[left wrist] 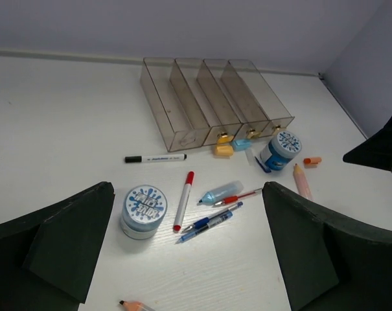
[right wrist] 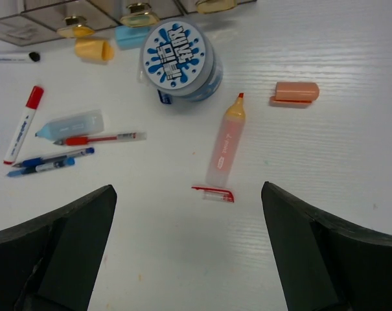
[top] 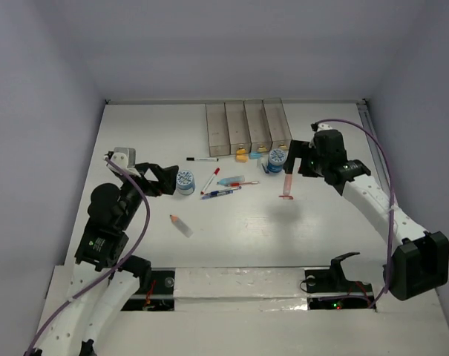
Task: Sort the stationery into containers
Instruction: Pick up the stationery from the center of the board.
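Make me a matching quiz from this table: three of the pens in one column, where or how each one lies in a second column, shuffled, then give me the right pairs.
Column one
A. black-capped marker
B. red-capped marker
C. pink highlighter

Column two
1. lies right beside the left-hand blue-white roll
2. uncapped, with a peach cap lying apart from it
3. lies alone just in front of the leftmost container

Pairs: A-3, B-1, C-2
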